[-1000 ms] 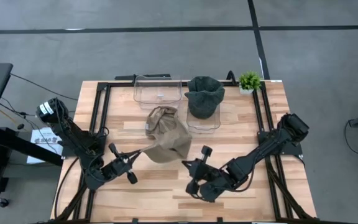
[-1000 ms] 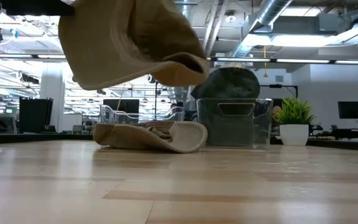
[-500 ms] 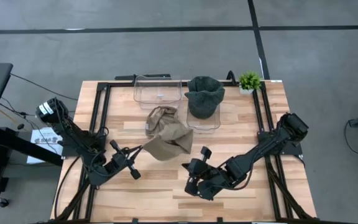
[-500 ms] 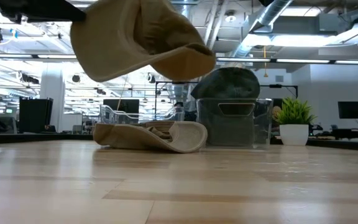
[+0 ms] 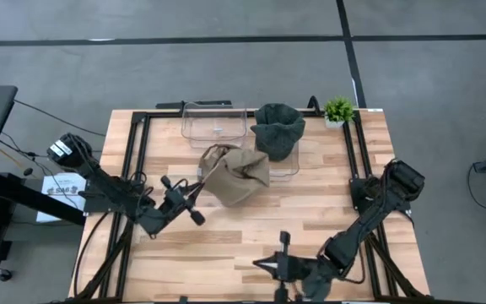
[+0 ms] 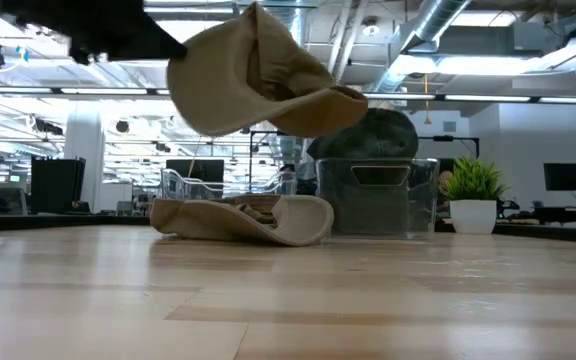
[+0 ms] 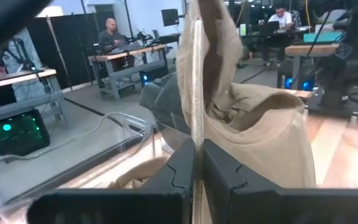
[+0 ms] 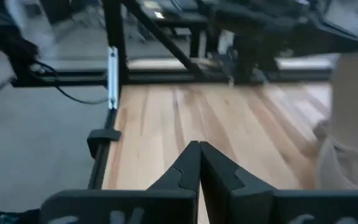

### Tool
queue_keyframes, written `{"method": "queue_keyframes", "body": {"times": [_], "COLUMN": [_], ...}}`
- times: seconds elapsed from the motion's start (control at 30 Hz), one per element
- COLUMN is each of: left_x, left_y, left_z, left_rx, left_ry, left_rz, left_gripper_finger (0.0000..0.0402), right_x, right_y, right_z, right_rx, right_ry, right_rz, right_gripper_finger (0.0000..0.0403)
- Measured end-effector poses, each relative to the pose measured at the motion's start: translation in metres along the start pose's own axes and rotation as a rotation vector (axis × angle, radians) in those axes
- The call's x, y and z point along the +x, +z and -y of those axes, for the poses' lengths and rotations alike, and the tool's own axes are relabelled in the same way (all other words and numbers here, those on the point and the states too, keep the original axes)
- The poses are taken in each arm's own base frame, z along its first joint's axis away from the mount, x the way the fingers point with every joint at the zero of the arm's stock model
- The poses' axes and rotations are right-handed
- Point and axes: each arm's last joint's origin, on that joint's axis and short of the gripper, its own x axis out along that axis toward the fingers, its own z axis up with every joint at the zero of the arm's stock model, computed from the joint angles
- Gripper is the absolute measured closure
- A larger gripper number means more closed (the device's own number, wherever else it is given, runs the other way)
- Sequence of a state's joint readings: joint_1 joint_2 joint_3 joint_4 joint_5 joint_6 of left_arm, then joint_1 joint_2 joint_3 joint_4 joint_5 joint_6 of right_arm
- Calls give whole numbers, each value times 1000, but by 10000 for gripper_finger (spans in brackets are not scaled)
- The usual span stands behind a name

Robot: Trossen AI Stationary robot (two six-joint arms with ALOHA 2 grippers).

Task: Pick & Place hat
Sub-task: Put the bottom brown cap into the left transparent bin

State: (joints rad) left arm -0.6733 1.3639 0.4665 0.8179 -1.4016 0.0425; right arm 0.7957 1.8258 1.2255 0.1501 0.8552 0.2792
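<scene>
A tan hat [image 5: 240,174] hangs in the air in front of my left gripper [image 5: 196,192], which is shut on it; in the low view the tan hat [image 6: 258,75] floats well above the table. A second tan hat [image 5: 216,155] lies crumpled on the wood beneath it, also visible as the second hat [image 6: 243,217] in the low view. A dark green hat [image 5: 278,129] sits in a clear bin [image 5: 278,165]. My right gripper [image 5: 280,264] is shut and holds nothing, at the table's near edge. My left gripper pinches the tan hat's edge [image 7: 196,134] between its two fingers. The fingers [image 7: 221,171] come roughly level from the table's left. The hat is lifted clear of the table and bulges out beyond the fingertips, over the second hat.
An empty clear bin [image 5: 214,123] stands at the far edge beside the one with the green hat. A small potted plant [image 5: 338,110] stands at the far right corner. A black frame [image 5: 139,143] borders the wood. Bare wood [image 5: 226,241] lies along the table's near side.
My left gripper has moved toward the far edge and to the right, carrying the tan hat toward the bins and over the second hat. My right gripper has drawn back toward the table's near edge.
</scene>
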Motion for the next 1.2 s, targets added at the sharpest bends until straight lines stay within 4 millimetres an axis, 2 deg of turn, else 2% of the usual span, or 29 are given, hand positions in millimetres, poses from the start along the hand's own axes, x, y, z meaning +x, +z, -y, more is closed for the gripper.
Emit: {"method": "queue_keyframes", "body": {"times": [0.1,0.23,0.33,0.47,0.6,0.77,1.03,1.2], "left_x": [12,21,25,28,38,57,70,71], "left_y": [17,47,69,86,84,69,47,45], "left_z": [-3,-11,-20,-31,-32,-23,-9,-6], "left_rx": [-36,-58,-90,-109,-111,-123,-53,-43], "left_ry": [-31,-105,-146,-174,-176,-195,-182,-194], "left_rz": [18,71,125,177,187,170,121,117], "left_gripper_finger": [385,385,385,385,385,385,385,385], "right_x": [0,3,4,5,10,20,24,25], "right_y": [-21,-46,-65,-83,-88,-84,-74,-71], "right_z": [6,27,48,84,110,121,119,119], "right_rx": [-59,-66,-31,68,199,216,247,283], "right_ry": [31,65,64,3,-47,-71,-74,-97], "right_rz": [71,157,210,290,323,328,358,367], "right_gripper_finger": [403,403,403,403,403,403,401,361]}}
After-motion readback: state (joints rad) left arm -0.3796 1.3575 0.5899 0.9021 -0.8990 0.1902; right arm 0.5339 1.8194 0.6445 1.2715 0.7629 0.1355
